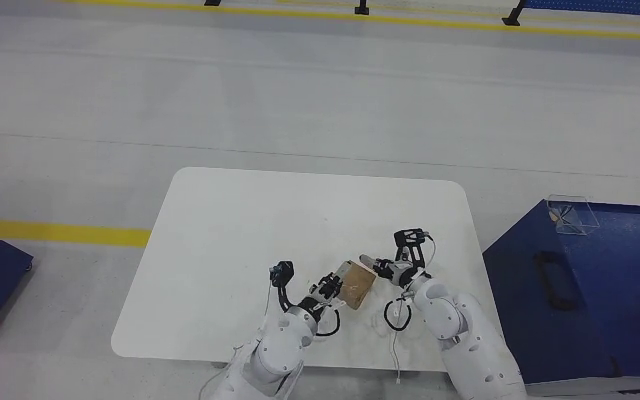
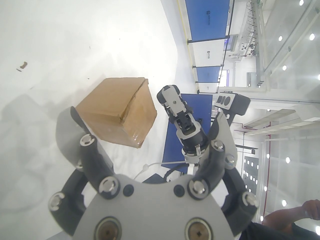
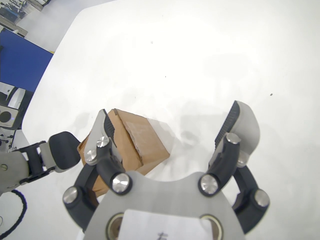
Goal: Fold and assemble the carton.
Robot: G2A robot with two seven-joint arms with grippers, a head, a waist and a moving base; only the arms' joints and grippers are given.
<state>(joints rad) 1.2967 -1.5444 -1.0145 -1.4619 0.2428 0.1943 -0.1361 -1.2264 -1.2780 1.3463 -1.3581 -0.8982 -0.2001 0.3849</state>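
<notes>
Two grippers are flanking the carton (image 1: 355, 282), which is sitting at the lower centre of the top view, near the table's (image 1: 250, 230) lower edge. I'm holding the left gripper (image 2: 143, 116) spread wide at the carton's lower-left corner, gripping nothing. The right gripper (image 3: 171, 108) is gaping wide too, one finger (image 3: 103, 126) lying across the seamed face; whether it is touching, I cannot tell. Both are sitting just beside the carton, so I'm judging that either arm could press next.

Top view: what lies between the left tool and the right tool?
The carton, a closed brown box on the table, sits between the left tool and right tool; the top view shows it.
</notes>
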